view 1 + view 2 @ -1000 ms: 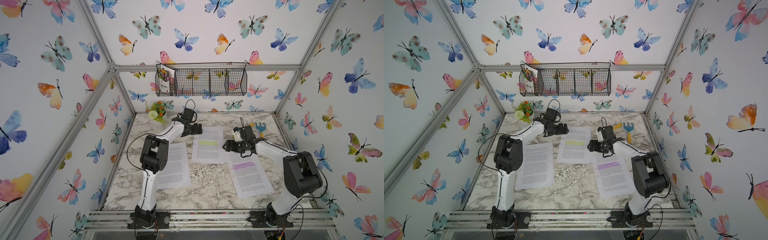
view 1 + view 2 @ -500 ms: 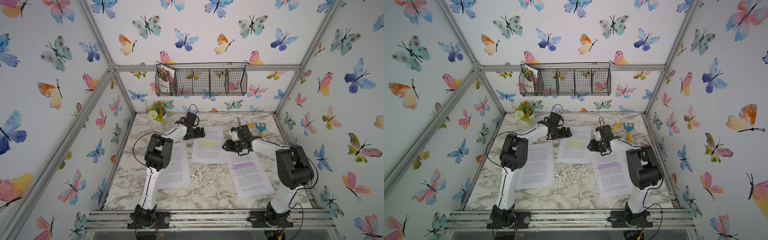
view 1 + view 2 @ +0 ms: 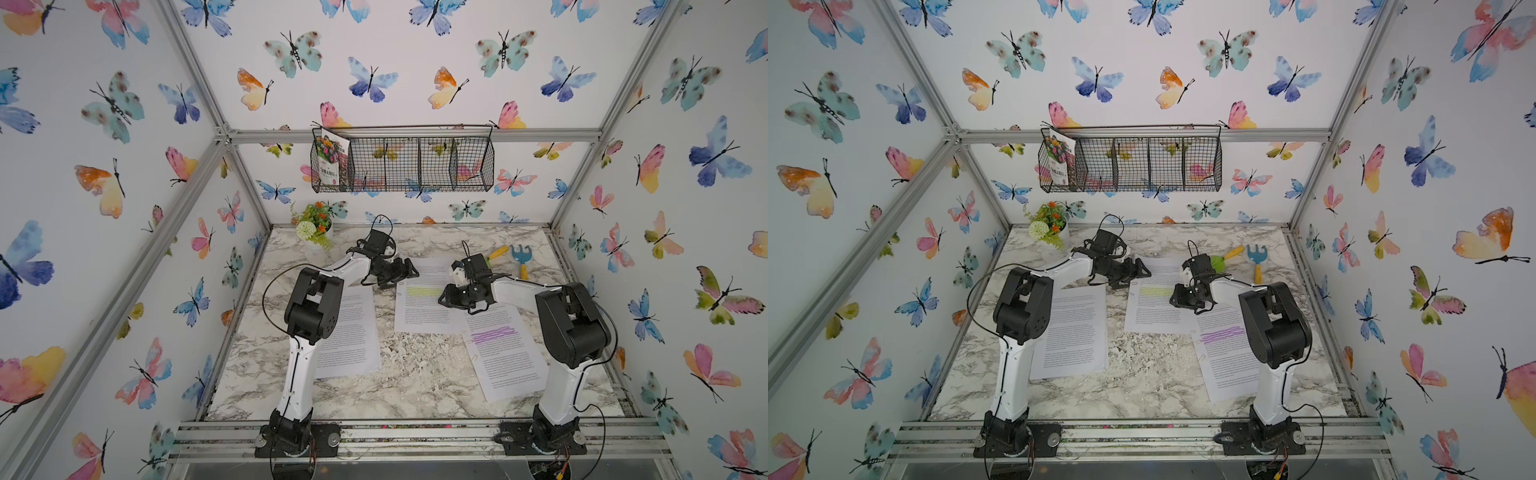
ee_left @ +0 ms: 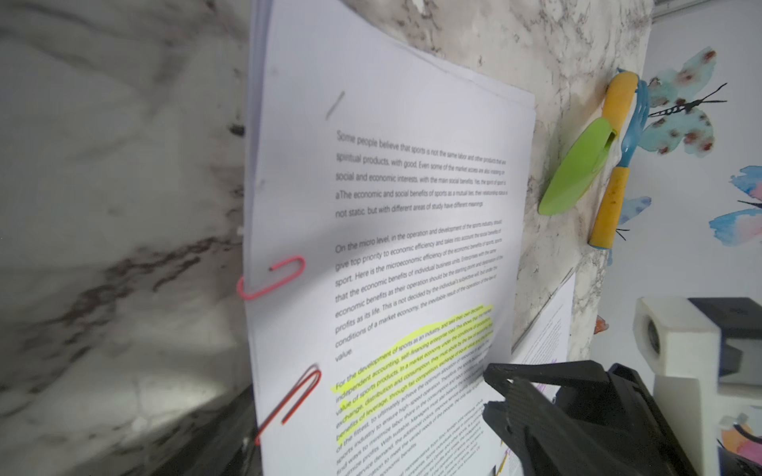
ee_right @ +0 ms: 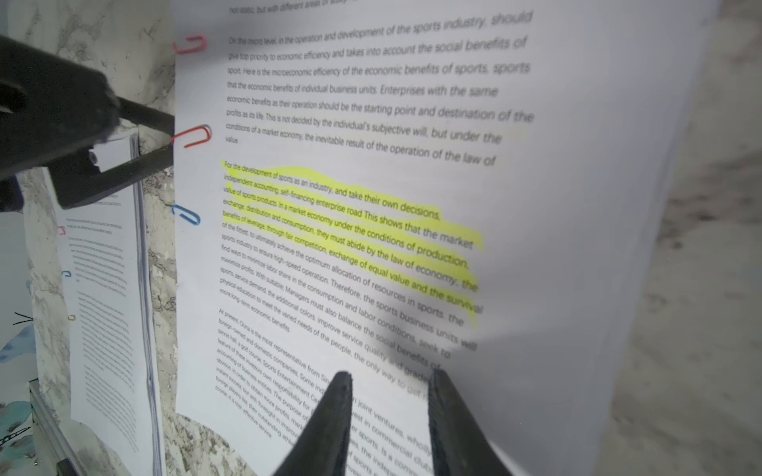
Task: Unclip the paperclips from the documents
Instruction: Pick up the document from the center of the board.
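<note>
Red paperclip (image 5: 194,136) grips the left margin of the yellow-highlighted document (image 5: 412,123) on the marble bench (image 3: 415,386), between a pink clip (image 5: 190,44) and a blue clip (image 5: 186,214). The left end effector (image 5: 172,138) stands open, fingers (image 5: 148,116) straddling it. The right end effector (image 5: 389,379), jaws parted, has its tips on the document's right side.

On the table (image 3: 415,376), left document (image 3: 353,332), middle document (image 3: 424,309) and right document (image 3: 505,361) lie side by side; plant (image 3: 316,232) back left, garden tools (image 3: 519,257) back right; packet (image 3: 330,160) in the leftmost compartment of the wall basket (image 3: 415,166) above.
</note>
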You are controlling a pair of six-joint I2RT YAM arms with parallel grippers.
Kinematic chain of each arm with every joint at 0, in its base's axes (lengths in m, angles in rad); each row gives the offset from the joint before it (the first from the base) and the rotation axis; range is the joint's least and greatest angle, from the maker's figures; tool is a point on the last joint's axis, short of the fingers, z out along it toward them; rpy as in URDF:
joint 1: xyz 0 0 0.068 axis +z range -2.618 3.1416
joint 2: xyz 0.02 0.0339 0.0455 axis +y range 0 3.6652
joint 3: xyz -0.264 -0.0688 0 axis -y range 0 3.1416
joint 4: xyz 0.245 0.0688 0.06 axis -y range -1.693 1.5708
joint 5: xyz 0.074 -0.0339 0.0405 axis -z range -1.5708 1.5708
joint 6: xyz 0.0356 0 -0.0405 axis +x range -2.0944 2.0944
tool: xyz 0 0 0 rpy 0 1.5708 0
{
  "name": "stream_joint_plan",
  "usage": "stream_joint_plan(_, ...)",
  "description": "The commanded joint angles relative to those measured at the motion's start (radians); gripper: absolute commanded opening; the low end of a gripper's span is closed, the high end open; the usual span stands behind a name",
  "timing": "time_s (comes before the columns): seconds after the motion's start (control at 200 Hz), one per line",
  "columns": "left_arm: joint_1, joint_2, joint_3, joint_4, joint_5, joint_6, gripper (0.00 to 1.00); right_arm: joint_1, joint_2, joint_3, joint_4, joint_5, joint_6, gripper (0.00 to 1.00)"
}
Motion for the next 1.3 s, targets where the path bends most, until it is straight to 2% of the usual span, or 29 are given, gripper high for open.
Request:
stream_joint_plan(0.0,-0.006,-0.029,-0.01,-0.031,0.094,-0.017,0.83,0.004,0.018,0.018,0.009,-0.006,0.014,0.35)
stream_joint_plan(0.085,-0.006,-0.018,-0.023,-0.001,0.158,-0.03,0.82,0.009,0.022,0.012,0.019,-0.009,0.023,0.34)
stream_joint_plan(0.145,-0.007,-0.018,-0.045,0.048,0.199,-0.053,0.74,0.013,0.026,0.011,0.02,-0.01,0.026,0.34)
stream_joint_plan(0.245,-0.012,-0.025,-0.056,0.055,0.176,-0.037,0.49,0.019,0.029,0.008,0.023,-0.012,0.032,0.34)
stream_joint_plan(0.33,-0.016,-0.027,-0.051,0.012,0.132,0.009,0.35,0.023,0.03,0.002,0.032,-0.013,0.04,0.34)
stream_joint_plan(0.41,-0.016,-0.031,-0.063,-0.001,0.102,0.031,0.08,0.023,0.028,-0.001,0.04,-0.021,0.045,0.34)
stream_joint_plan(0.446,-0.016,-0.034,-0.061,-0.014,0.088,0.044,0.0,0.024,0.026,-0.001,0.043,-0.023,0.043,0.35)
stream_joint_plan(0.551,-0.015,-0.055,-0.041,-0.066,0.041,0.094,0.0,0.023,0.002,0.013,0.028,-0.02,0.006,0.39)
stream_joint_plan(0.741,-0.016,-0.139,-0.008,-0.135,-0.027,0.178,0.0,0.023,-0.095,0.051,0.028,-0.07,-0.149,0.62)
stream_joint_plan(0.826,-0.016,-0.198,-0.012,-0.143,-0.042,0.205,0.0,0.022,-0.141,0.05,0.057,-0.119,-0.243,0.68)
stream_joint_plan(1.021,-0.016,-0.339,-0.007,-0.186,-0.081,0.257,0.0,0.016,-0.225,0.012,0.183,-0.205,-0.357,0.73)
stream_joint_plan(1.176,-0.015,-0.37,0.013,-0.259,-0.092,0.295,0.0,0.01,-0.244,-0.065,0.387,-0.217,-0.304,0.77)
stream_joint_plan(1.297,-0.015,-0.372,0.032,-0.321,-0.093,0.336,0.0,0.007,-0.152,0.016,0.298,-0.22,-0.274,0.74)
